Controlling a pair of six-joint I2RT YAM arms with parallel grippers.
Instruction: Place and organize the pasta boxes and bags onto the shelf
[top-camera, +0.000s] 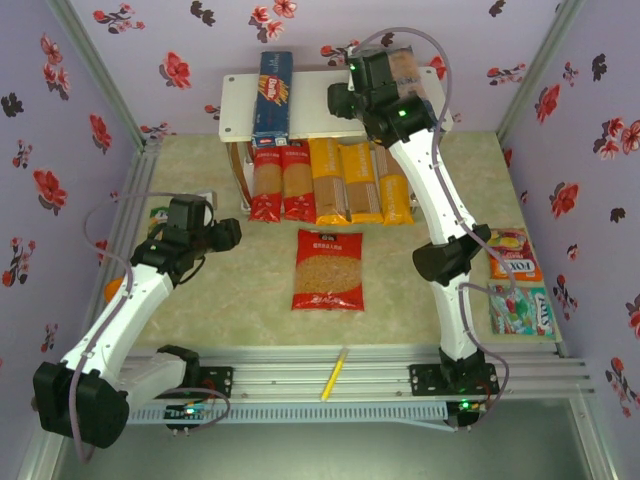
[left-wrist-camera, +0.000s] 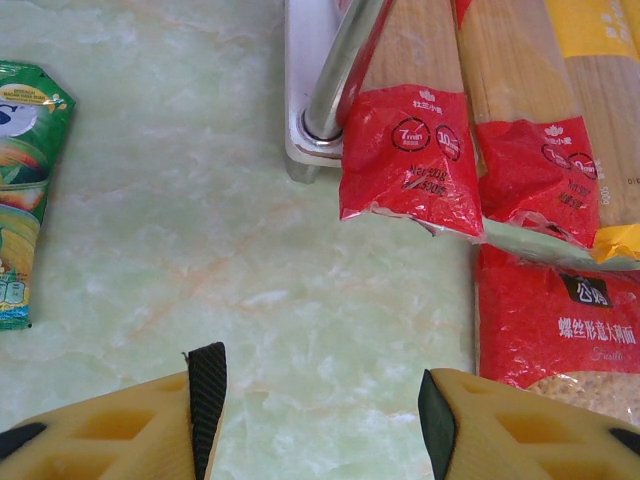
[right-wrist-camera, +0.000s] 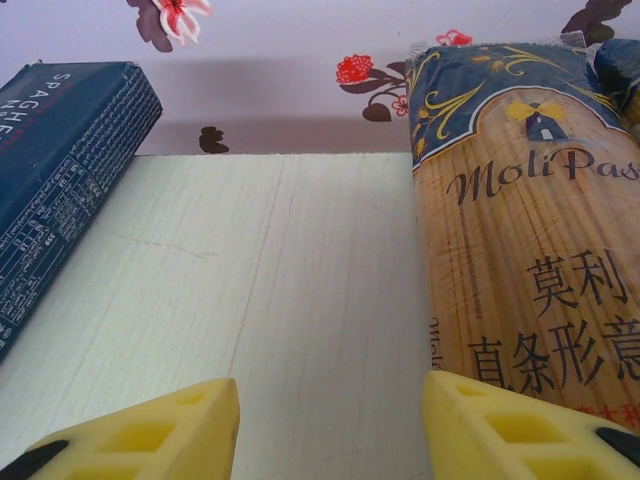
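Note:
The white shelf stands at the back of the table. On its top tier lie the dark-blue box and a blue-ended spaghetti bag. My right gripper hovers open over the bare top board, between the box and the bag. Two red-ended bags and three yellow-orange ones lie side by side on the lower tier. The wider red bag lies flat on the table. My left gripper is open and empty, well above the table, left of that bag.
A silver shelf post rises just left of the red-ended bags. A green sweets packet lies at far left, and colourful packets lie at right. A yellow pen rests on the front rail.

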